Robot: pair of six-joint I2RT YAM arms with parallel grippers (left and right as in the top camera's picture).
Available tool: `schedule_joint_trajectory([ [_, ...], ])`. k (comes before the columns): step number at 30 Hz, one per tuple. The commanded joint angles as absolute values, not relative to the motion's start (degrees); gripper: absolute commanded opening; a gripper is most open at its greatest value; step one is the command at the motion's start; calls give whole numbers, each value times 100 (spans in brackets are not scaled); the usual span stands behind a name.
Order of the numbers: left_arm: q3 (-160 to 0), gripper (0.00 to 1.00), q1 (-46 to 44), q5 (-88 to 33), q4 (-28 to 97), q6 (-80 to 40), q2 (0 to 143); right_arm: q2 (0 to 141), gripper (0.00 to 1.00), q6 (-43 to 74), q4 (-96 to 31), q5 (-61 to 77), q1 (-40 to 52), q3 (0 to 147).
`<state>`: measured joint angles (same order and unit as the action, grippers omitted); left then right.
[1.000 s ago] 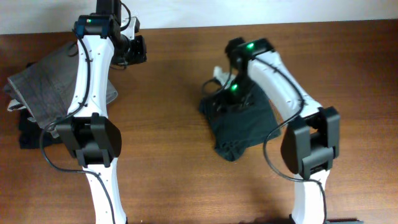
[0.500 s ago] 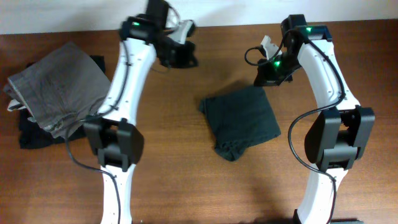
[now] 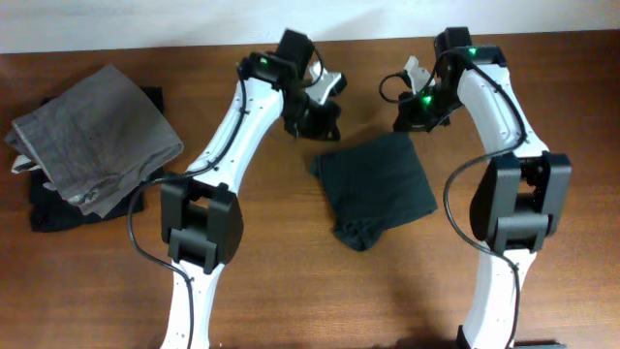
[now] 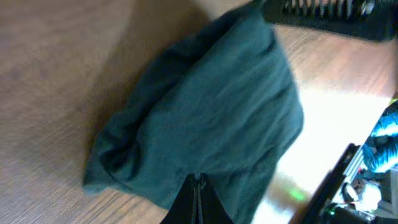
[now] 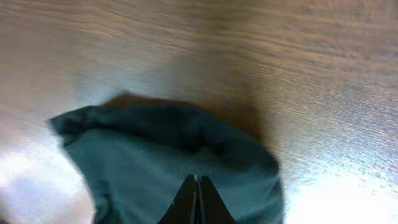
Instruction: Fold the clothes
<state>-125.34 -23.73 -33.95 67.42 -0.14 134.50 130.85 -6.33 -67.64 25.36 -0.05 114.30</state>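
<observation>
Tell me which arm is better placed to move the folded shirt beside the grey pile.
Probably left: the left tool hangs near the shirt and nearer the grey pile than the right tool. Both tools are shut.

Bare tabletop (image 3: pixel 271 262) lies open along the lower frame and in the upper-centre gap between the left end effector (image 3: pixel 320 116) and right end effector (image 3: pixel 407 118). The folded T-shirt (image 3: pixel 378 189) occupies centre right; the grey trousers (image 3: pixel 97 136) block the upper left.
</observation>
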Motion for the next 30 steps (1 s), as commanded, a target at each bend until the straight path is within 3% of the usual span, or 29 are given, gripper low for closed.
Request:
schedule_joint_trajectory([
  [1, -12009, 0, -2375, -3479, 6541, 91, 13467, 13356, 4, -727, -6720, 2480, -117, 11367],
  [9, -10899, 0, -2375, -3422, 5666, 93, 13467, 13823, 4, -731, -6449, 2482, -152, 11367],
  [15, -10407, 0, -2375, -2628, 4993, 91, 13482, 14044, 4, -749, -6302, 2486, -152, 11351],
  [30, -10346, 0, -2375, -2469, 4810, 91, 13465, 13218, 9, -1074, -7067, 2899, -539, 11349],
])
